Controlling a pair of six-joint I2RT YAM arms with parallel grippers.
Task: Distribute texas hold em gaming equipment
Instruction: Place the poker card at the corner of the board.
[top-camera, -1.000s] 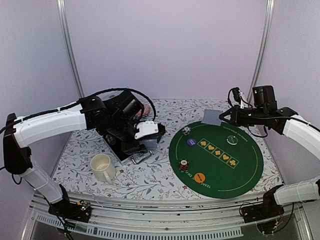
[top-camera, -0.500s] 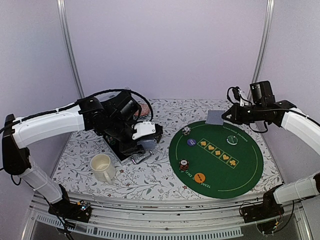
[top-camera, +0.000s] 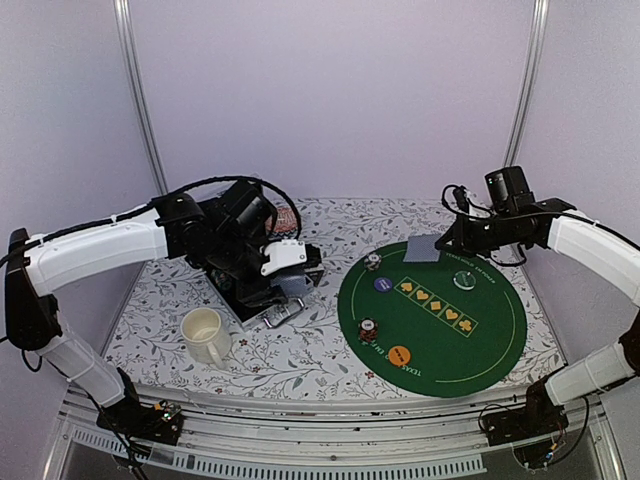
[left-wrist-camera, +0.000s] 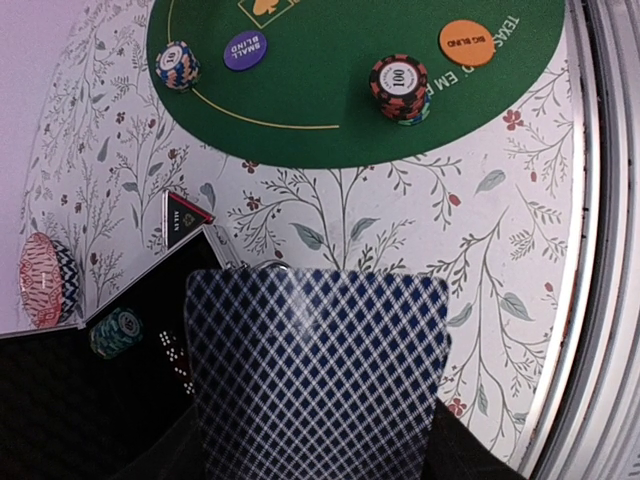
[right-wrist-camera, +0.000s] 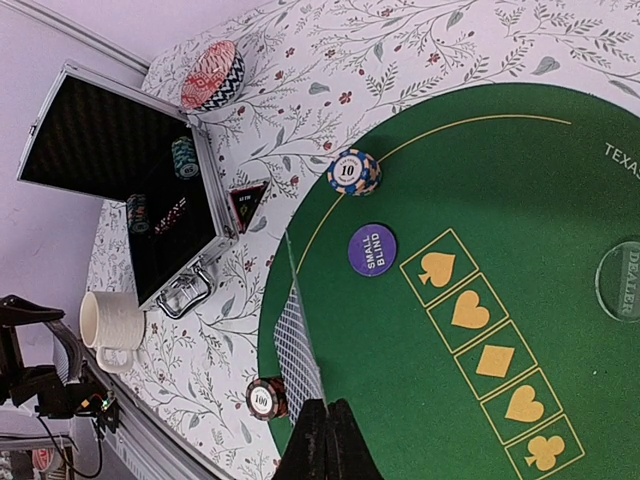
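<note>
My left gripper (top-camera: 294, 276) is part open around a deck of blue-diamond-backed playing cards (left-wrist-camera: 315, 370), held above the floral table beside the open case; the deck hides its fingers in the left wrist view. My right gripper (right-wrist-camera: 327, 412) is shut on a single card (right-wrist-camera: 303, 345), seen nearly edge-on over the left part of the green mat (top-camera: 480, 340). On the mat lie a "10" chip stack (right-wrist-camera: 354, 172), a purple small-blind disc (right-wrist-camera: 372, 250), a clear dealer disc (right-wrist-camera: 622, 280), a "100" chip stack (left-wrist-camera: 400, 88) and an orange big-blind disc (left-wrist-camera: 466, 42). A black-red triangle marker (left-wrist-camera: 183, 218) lies by the case.
An open black-lined metal case (right-wrist-camera: 130, 190) with loose chips inside sits left of the mat. A cream mug (top-camera: 205, 335) stands in front of it. A pink striped round object (right-wrist-camera: 212, 75) lies behind the case. The table's front rail runs along the near edge.
My right arm has swung left and lowered, carrying its card from the mat's back edge inward over the green. The left gripper with the deck has barely shifted.
</note>
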